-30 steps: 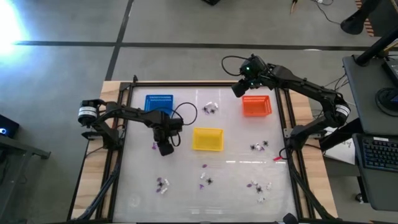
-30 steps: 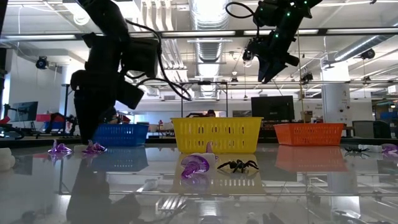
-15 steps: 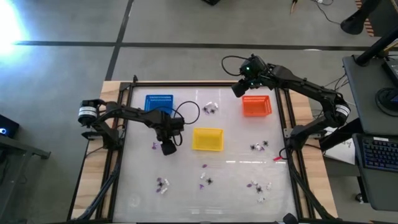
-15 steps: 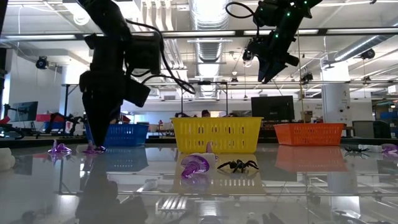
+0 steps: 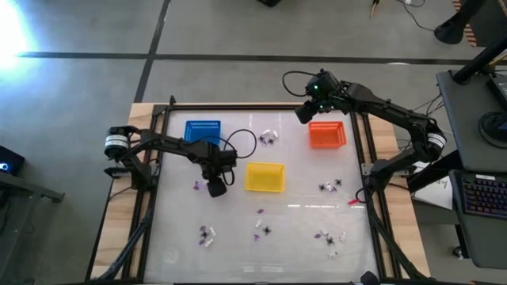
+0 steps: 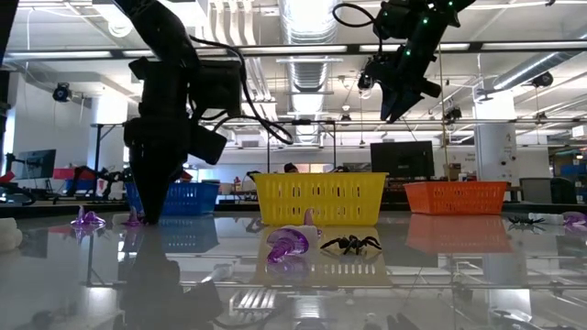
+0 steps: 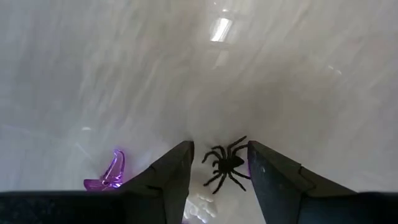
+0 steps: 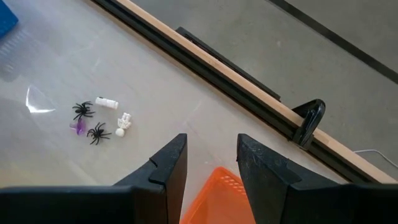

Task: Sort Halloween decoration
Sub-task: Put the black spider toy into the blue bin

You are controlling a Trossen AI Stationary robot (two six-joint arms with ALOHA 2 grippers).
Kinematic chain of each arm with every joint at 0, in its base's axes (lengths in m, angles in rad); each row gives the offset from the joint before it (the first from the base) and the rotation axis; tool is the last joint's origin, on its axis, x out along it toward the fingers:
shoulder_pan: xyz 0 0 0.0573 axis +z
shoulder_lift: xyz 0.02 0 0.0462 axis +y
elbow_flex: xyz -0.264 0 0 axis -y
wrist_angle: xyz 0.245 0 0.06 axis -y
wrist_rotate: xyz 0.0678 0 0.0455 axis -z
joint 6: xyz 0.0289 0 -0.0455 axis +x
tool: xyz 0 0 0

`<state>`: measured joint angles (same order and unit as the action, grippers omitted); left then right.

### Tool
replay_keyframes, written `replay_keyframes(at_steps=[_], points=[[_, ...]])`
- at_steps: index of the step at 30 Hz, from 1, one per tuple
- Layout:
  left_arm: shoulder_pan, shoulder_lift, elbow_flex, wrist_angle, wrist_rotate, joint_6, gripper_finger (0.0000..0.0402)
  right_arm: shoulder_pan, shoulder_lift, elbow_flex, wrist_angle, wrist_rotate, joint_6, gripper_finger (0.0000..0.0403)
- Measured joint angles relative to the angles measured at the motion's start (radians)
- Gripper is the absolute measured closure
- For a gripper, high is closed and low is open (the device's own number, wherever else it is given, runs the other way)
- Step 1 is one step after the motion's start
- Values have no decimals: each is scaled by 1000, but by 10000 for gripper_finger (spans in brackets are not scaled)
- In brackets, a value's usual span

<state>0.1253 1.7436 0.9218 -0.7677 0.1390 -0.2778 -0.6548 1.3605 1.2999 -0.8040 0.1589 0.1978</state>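
Two open left pincer [image 7: 217,165] fingers (spread) straddle black spider [image 7: 225,163].

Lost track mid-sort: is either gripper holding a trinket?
Neither. Left gripper hangs open around a black plastic spider; right gripper waits open, empty.

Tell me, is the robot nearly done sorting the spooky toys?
Not nearly. No sorted toys show in the baskets. The left gripper is open around a black spider on the table. The right gripper hangs open over the orange basket, holding nothing. Many trinkets remain scattered.
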Motion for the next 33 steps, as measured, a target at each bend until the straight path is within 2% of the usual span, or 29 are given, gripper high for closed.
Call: replay_keyframes(at_steps=[4, 8, 10, 15, 22, 26, 33], points=[[0, -9, -3, -10, -8, 12, 309, 0, 0, 0, 0, 0, 0, 271], [1, -22, -4, -18, -6, 28, 376, 0, 0, 0, 0, 0, -2, 271], [2, -26, -5, -19, 6, 33, 394, 0, 1, 0, 0, 0, -11, 271], [1, -51, -7, -18, 22, 34, 398, 0, 1, 0, 0, 0, -13, 271], [-1, -112, -10, -25, 99, 33, 401, 0, 1, 0, 0, 0, -13, 271], [2, -156, -10, -23, 88, 28, 401, 0, 1, 0, 0, 0, -14, 271], [43, -225, -8, -19, 0, 4, 402, 0, 1, 0, 1, 0, -15, 271]])
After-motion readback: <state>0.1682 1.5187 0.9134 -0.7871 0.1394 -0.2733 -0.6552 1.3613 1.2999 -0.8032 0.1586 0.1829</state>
